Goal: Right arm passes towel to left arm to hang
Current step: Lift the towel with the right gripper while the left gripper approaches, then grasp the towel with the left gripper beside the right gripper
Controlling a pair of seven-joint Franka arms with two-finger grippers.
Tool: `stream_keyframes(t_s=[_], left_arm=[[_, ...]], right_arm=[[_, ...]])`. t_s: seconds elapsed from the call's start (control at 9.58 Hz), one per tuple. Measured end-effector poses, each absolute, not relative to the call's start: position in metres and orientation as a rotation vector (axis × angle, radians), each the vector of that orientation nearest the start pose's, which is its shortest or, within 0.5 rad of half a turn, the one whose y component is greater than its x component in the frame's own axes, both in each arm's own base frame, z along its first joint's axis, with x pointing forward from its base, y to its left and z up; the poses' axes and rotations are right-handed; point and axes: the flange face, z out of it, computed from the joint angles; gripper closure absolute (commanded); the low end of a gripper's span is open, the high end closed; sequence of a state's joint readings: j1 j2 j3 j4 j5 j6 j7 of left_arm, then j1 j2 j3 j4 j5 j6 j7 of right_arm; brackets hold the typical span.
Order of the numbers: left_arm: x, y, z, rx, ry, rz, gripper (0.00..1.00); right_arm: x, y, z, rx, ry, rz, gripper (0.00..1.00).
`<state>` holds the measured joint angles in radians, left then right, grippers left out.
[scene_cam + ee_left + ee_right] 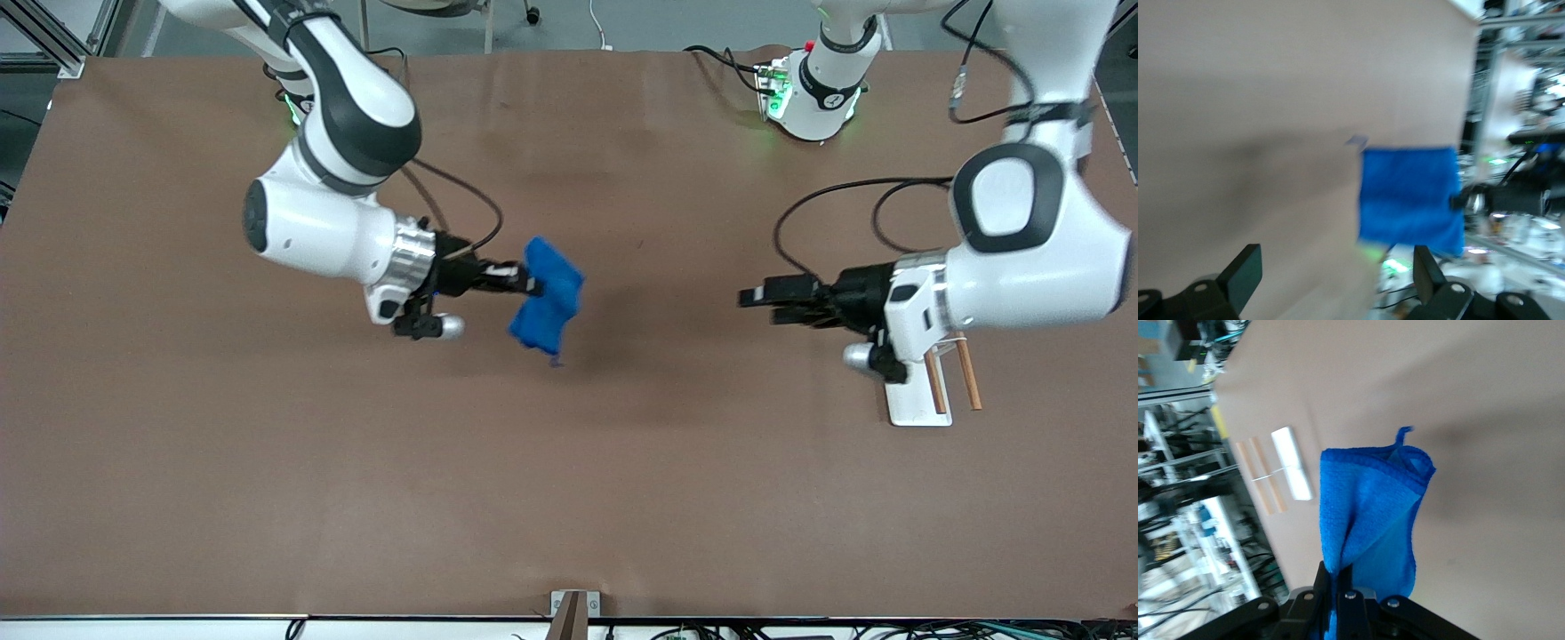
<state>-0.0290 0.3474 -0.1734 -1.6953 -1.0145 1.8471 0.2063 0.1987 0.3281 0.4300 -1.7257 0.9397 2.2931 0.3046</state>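
Observation:
The right arm's gripper (532, 284) is shut on the bright blue towel (548, 295) and holds it in the air over the middle of the table. In the right wrist view the towel (1371, 513) hangs folded from the shut gripper (1345, 577), its small corner loop (1403, 437) at the free end. The left arm's gripper (749, 300) is open and empty, held slanting down over the table and pointing at the towel, a clear gap away. The left wrist view shows the towel (1410, 197) ahead of its spread fingers (1245, 273).
A white-based rack with two wooden rods (942, 382) stands on the table under the left arm's wrist; it also shows in the right wrist view (1275, 470). Cables loop from both wrists. The brown table (569, 498) spreads toward the front camera.

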Motion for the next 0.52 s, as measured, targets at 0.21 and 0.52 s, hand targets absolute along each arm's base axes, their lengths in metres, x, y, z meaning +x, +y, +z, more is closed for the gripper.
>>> stream_keyframes(t_s=[0.21, 0.52], left_arm=[[0.621, -0.214, 0.380, 1.955, 0.089, -0.256, 0.00], [0.604, -0.222, 0.335, 1.763, 0.141, -0.273, 0.09]], right_arm=[[0.541, 0.402, 0.457, -2.058, 0.385, 0.326, 1.00], [0.543, 0.415, 0.481, -1.937, 0.420, 0.346, 1.00]])
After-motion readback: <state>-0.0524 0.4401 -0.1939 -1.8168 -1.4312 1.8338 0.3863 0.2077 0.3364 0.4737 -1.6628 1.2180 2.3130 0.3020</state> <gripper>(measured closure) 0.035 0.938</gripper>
